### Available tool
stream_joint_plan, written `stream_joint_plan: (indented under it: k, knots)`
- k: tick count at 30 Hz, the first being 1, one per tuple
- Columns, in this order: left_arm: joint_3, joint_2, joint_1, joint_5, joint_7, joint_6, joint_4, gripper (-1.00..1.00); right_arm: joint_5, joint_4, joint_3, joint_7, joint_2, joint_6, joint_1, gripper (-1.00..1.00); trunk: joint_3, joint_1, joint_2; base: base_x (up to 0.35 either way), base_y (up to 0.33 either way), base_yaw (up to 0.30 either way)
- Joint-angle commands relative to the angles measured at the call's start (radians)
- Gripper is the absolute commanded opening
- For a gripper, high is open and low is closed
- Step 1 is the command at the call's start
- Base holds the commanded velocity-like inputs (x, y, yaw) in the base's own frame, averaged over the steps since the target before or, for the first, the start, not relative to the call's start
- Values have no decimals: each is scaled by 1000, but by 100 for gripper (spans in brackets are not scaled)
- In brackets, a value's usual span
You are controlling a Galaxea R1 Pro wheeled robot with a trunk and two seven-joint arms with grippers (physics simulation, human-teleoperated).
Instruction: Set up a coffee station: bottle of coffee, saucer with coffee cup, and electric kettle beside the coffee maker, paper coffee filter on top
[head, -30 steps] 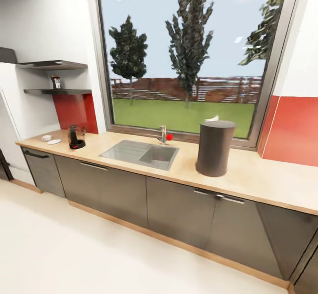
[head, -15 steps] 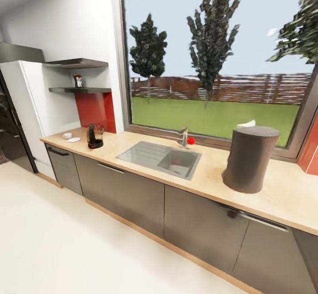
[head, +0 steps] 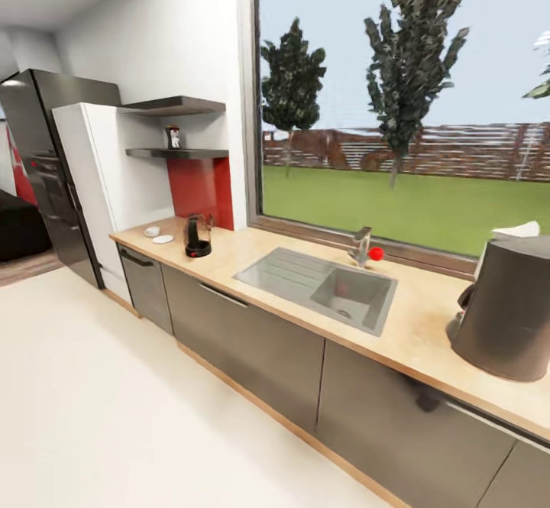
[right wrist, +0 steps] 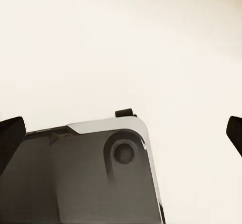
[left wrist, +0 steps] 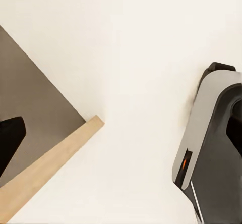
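The dark cylindrical coffee maker (head: pixel 504 309) stands on the wooden countertop (head: pixel 416 332) at the right, with a white paper filter (head: pixel 518 229) on its top. Far down the counter a black electric kettle (head: pixel 198 236) sits on its base. Beside it lie a white saucer (head: pixel 163 239) and a small white cup (head: pixel 152 231), apart from each other. The bottle of coffee (head: pixel 174 137) stands on the lower wall shelf (head: pixel 179 153). My left gripper (left wrist: pixel 121 138) and right gripper (right wrist: pixel 121 133) hang over bare floor, fingers spread, holding nothing.
A steel sink (head: pixel 321 286) with a faucet (head: pixel 360 247) is set into the counter under the window. A white tall cabinet (head: pixel 99 179) and a dark fridge (head: pixel 46 172) close off the far end. Pale floor (head: pixel 114 401) lies open before the cabinets.
The whole view has swung, sliding the counter and coffee maker rightward and bringing the fridge into sight; that is camera motion. Nothing on the counter or shelf has moved.
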Motion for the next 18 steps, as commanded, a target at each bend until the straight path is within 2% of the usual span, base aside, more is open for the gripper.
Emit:
stream_joint_plan:
  k: [1,5,9,18]
  knots:
    - [7,0,-1,-9,2,-4,2,100,-6,1,-1,0,0,-4,0,100,-1,1,-1,134,43,252]
    - [7,0,-1,-9,1,-5,1,100,-6,2,-1,-1,0,-4,0,100,-4,1,-1,130,8,263]
    - [7,0,-1,-9,2,-5,2,100,-6,2,-1,-1,0,-4,0,100,-6,1,-1,315,77,271]
    - [7,0,-1,-9,3,-5,1,100,-6,3,-1,-1,0,-4,0,100,-10,1,-1,325,167,272]
